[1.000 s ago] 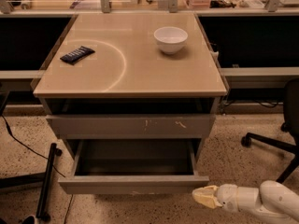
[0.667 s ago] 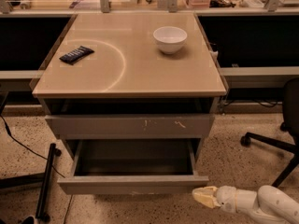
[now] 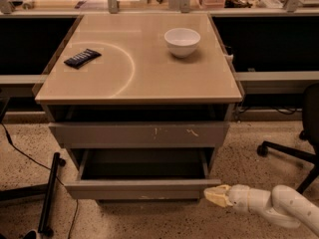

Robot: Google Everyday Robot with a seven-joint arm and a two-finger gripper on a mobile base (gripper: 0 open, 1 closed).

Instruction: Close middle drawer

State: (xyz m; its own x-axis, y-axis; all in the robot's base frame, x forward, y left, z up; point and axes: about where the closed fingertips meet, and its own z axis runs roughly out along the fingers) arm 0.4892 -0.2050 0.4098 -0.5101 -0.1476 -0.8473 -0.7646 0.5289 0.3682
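Middle drawer pulled well out of the grey cabinet, toward the camera. Lowest front in view, directly below the taller front with white scratch marks. Long axis running left to right, parallel to the cabinet's face; short axis running back into the carcass. Flat handleless front facing the camera, with a few pale chips along its lower edge. Open top showing a dark interior, side walls converging toward the back.

Gripper low at the right, just beside the right end of the drawer front and slightly below its top lip. Fingers together, reading as one pale wedge, tip pointing left toward the front's right corner. Touching it or just short of it: cannot tell. White arm stretching away to the lower right edge of the view.

On the tan cabinet top: white bowl upright toward the back right, dark flat packet toward the left, well apart from the bowl.

On the speckled floor: chair base with a castor to the right, black stand leg and thin cable to the left.
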